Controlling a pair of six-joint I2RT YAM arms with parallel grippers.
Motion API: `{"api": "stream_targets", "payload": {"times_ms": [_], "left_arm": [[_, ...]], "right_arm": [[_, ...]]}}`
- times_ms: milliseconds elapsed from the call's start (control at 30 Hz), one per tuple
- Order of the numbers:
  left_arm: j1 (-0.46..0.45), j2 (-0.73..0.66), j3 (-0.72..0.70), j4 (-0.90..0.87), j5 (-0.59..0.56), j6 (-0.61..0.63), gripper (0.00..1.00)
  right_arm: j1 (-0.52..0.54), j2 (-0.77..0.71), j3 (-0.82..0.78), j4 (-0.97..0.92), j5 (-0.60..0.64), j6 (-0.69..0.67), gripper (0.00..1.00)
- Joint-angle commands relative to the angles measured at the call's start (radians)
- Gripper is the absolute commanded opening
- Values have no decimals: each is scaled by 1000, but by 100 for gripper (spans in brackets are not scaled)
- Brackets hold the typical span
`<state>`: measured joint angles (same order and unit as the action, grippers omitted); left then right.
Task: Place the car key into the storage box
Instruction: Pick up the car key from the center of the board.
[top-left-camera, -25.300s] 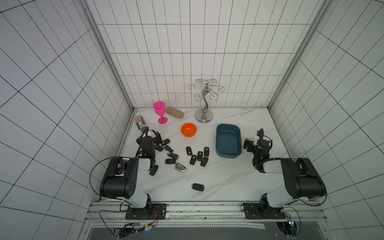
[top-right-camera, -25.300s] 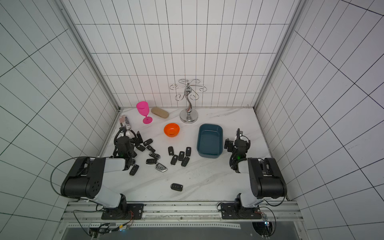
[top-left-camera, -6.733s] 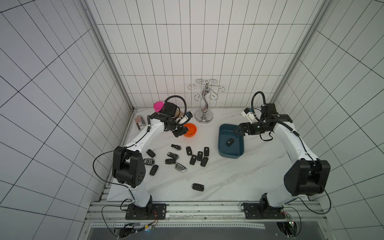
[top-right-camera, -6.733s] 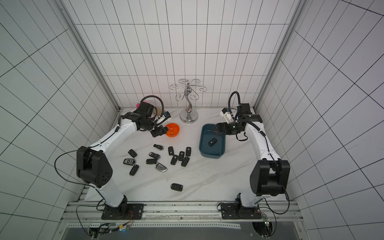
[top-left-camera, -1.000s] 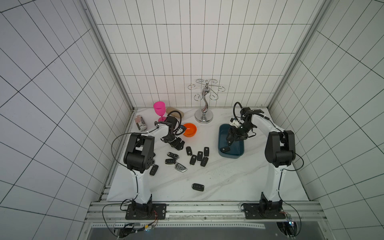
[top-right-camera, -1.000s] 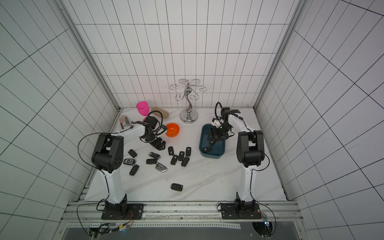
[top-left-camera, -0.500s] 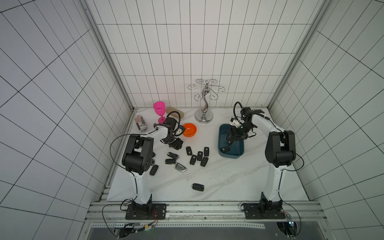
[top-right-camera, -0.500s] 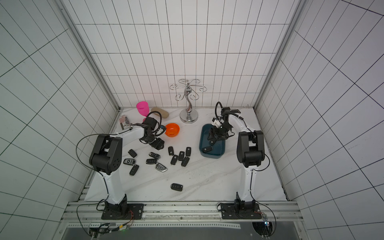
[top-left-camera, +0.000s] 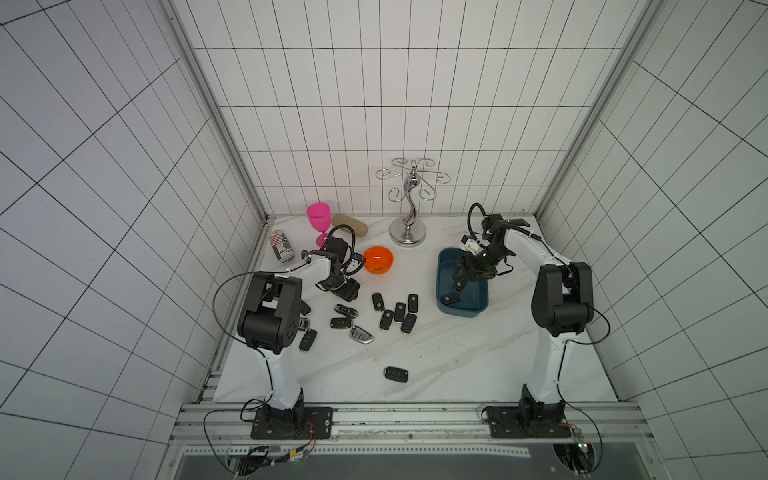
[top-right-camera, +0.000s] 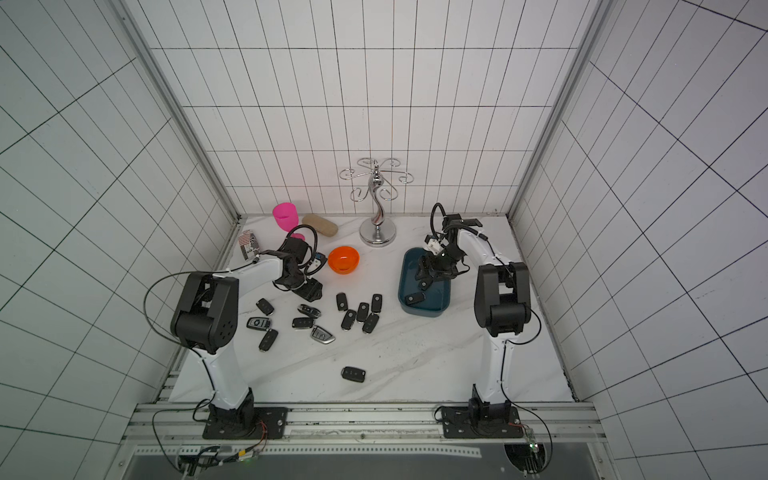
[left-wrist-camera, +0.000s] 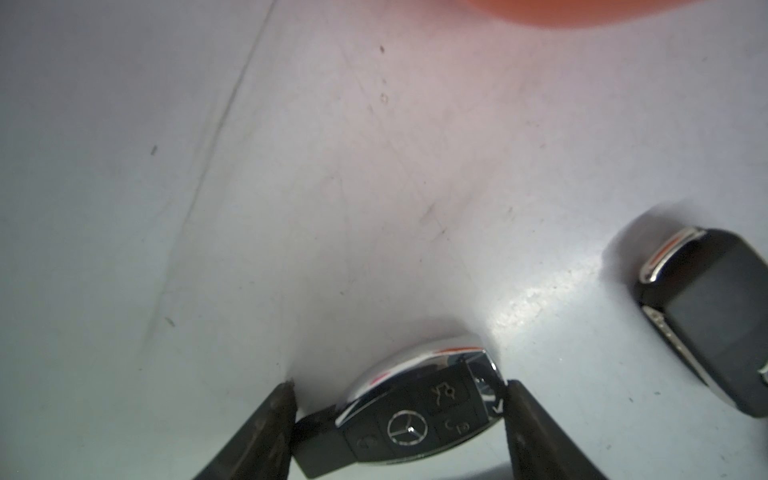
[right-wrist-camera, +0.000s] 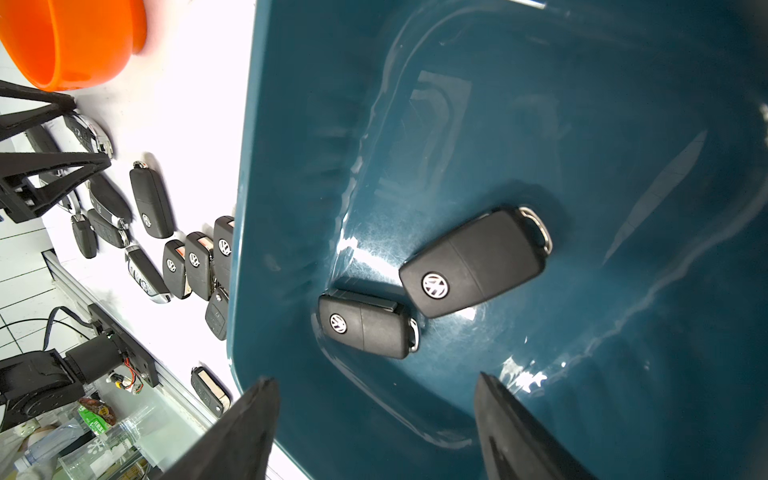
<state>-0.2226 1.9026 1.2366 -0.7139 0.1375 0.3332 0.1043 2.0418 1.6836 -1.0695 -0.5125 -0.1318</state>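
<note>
A black and chrome car key (left-wrist-camera: 415, 419) with a star emblem lies on the white marble table. My left gripper (left-wrist-camera: 397, 386) is down at the table with a finger against each end of that key; in both top views it (top-left-camera: 348, 291) (top-right-camera: 311, 291) sits just in front of the orange bowl. The teal storage box (top-left-camera: 461, 309) (top-right-camera: 424, 311) stands on the right. Two black keys (right-wrist-camera: 473, 262) (right-wrist-camera: 365, 328) lie inside it. Over the box hangs my right gripper (right-wrist-camera: 374, 378) (top-left-camera: 459, 280), open with nothing between its fingers.
An orange bowl (top-left-camera: 378, 259) sits beside the left gripper. Several more keys (top-left-camera: 395, 311) lie mid-table, one (left-wrist-camera: 715, 324) close to the held key and one alone near the front (top-left-camera: 395, 374). At the back stand a pink goblet (top-left-camera: 319, 218), a can (top-left-camera: 281, 247) and a chrome stand (top-left-camera: 409, 232).
The left gripper's fingers have come together onto the ends of the key. Both arms have moved sideways, and the left gripper has also come down.
</note>
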Motion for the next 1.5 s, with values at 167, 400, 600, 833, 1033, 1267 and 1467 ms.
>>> {"api": "stream_targets", "payload": {"times_ms": [167, 400, 600, 833, 1033, 1267, 1467], "left_arm": [[16, -1, -51, -49, 17, 2, 56], [41, -74, -14, -44, 22, 46, 57], [49, -96, 113, -121, 52, 80, 58], [26, -125, 218, -161, 155, 110, 59], [-91, -165, 250, -171, 210, 164, 60], [-249, -156, 307, -169, 225, 160, 61], [-351, -116, 364, -148, 223, 145, 61]], "right_arm": [[-10, -35, -25, -15, -23, -17, 77], [-10, -40, -22, -15, -21, -21, 77], [-12, -73, -18, -8, -12, -30, 78], [-10, -146, -25, -20, -105, -32, 77], [38, -221, -51, -50, -327, -60, 76], [127, -190, -38, -60, -428, -63, 76], [144, -157, -36, -48, -510, -57, 75]]}}
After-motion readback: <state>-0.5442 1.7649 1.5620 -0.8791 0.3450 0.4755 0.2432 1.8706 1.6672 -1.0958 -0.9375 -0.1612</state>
